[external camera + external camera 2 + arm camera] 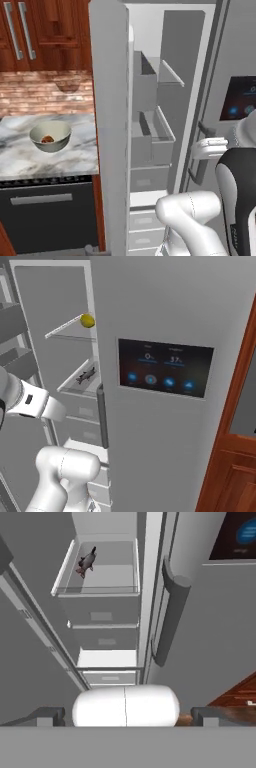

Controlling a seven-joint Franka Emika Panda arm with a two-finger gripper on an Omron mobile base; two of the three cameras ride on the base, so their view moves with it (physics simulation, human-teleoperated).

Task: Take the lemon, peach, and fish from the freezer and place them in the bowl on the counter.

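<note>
The end effector (pixel 125 714) stands with its jaws spread wide and nothing between them; its two dark fingertips (pixel 47 716) show far apart at the bottom of the hand view, pointing into the open freezer (pixel 150 316). Ahead of it, the fish (pixel 86 561) lies on a glass shelf above the drawers, towards its back left corner as the hand view shows it. A vertical bar handle (pixel 170 617) runs just beside the drawer stack. On the glass shelf (pixel 67 331) above, the lemon (pixel 87 320) rests towards the back. To the left of the freezer door, the bowl (pixel 50 136) sits on the marble surface (pixel 47 160), with the peach (pixel 48 139) lying inside it.
</note>
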